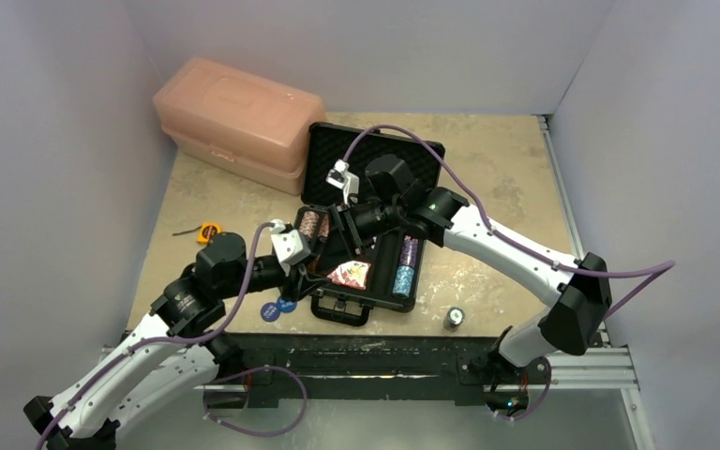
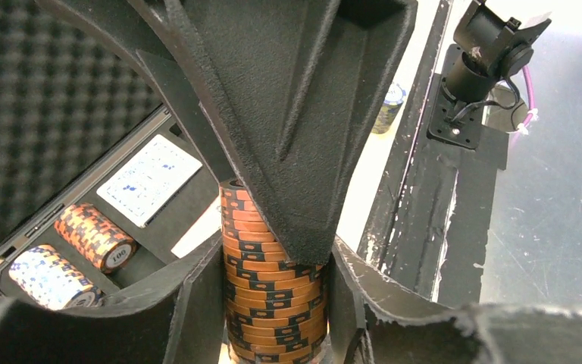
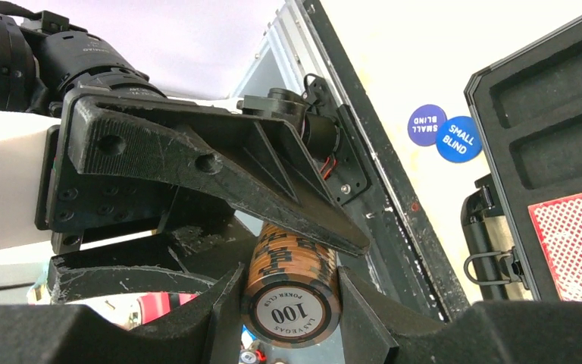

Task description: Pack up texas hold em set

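Far left corner of the desk (image 1: 506,169): a big pink plastic box (image 1: 239,122), lid down, pressed close to the white wall. Nearer, well apart from it, a small yellow tape measure (image 1: 208,232) sits by the left edge, with what looks like a dark strap trailing off it.

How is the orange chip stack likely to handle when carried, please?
The orange chip stack is loose discs, so it may shear or spill if the grip slackens. So many chips probably make it heavy. Being round, it could roll if laid sideways.
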Action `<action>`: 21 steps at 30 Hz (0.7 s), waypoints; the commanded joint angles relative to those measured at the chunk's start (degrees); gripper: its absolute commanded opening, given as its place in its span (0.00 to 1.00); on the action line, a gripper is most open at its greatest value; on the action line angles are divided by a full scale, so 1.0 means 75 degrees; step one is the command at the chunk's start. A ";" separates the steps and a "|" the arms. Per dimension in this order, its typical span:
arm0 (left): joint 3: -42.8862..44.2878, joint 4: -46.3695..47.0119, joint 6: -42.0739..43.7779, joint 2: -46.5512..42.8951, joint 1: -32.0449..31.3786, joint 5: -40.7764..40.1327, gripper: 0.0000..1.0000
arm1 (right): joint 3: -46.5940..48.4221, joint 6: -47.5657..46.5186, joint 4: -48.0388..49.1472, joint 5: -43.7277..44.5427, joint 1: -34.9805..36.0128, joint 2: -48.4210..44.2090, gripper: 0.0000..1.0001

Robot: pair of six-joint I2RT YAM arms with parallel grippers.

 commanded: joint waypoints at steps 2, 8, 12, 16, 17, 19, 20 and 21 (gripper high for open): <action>0.0008 0.0208 0.0234 -0.0037 -0.0062 -0.0149 0.29 | 0.0473 0.0082 0.0553 -0.0472 0.0042 -0.0096 0.00; 0.0097 0.0117 0.0099 0.0094 -0.0082 -0.0273 0.00 | 0.0561 0.0033 0.0394 -0.0232 0.0043 -0.0025 0.03; 0.0195 -0.0049 -0.0013 0.0191 -0.0074 -0.0553 0.00 | 0.0603 0.0028 0.0324 0.0065 0.0043 -0.0011 0.31; 0.0266 -0.0167 -0.0064 0.0222 -0.0075 -0.0765 0.00 | 0.0836 -0.0034 0.0149 0.0546 0.0043 -0.0010 0.63; 0.0289 -0.0211 -0.0072 0.0221 -0.0077 -0.0857 0.00 | 0.0910 -0.0070 0.0081 0.0672 0.0043 -0.0011 0.68; 0.0305 -0.0280 -0.0090 0.0224 -0.0075 -0.1136 0.00 | 0.1023 -0.0103 -0.0021 0.0839 0.0043 -0.0022 0.75; 0.0332 -0.0327 -0.0101 0.0233 -0.0077 -0.1254 0.00 | 0.1059 -0.0098 -0.0063 0.0915 0.0043 -0.0047 0.78; 0.0350 -0.0370 -0.0103 0.0233 -0.0075 -0.1365 0.00 | 0.1085 -0.0088 -0.0099 0.1038 0.0043 -0.0081 0.80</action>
